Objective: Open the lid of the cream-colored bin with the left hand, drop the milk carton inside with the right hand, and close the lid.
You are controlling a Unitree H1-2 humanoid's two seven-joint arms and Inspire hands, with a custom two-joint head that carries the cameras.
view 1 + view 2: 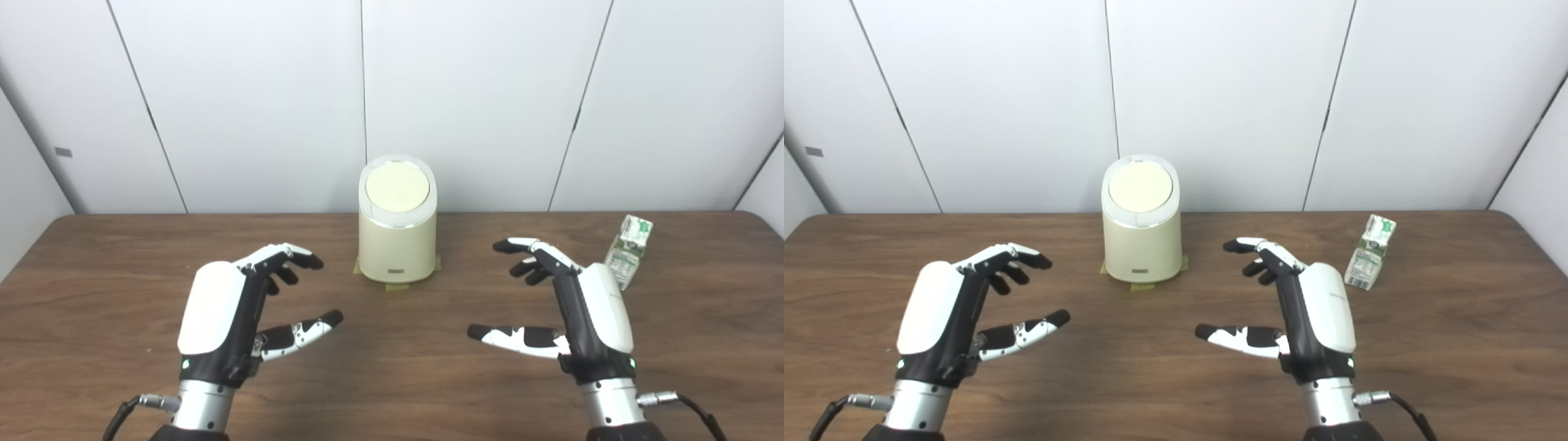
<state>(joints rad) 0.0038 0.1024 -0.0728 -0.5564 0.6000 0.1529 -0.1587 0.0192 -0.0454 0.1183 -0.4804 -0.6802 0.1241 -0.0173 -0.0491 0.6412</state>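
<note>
The cream-colored bin [397, 242] stands at the back middle of the table with its round lid [397, 187] shut. The milk carton [629, 250] stands upright at the right, green and white. My left hand [245, 306] is open and empty over the table, in front of and left of the bin. My right hand [563, 306] is open and empty, in front of and right of the bin, just left of the carton. Neither hand touches anything.
The brown wooden table [392, 380] runs wall to wall, with white wall panels behind. Tape strips [398, 286] mark the bin's base. Cables hang from both wrists at the bottom edge.
</note>
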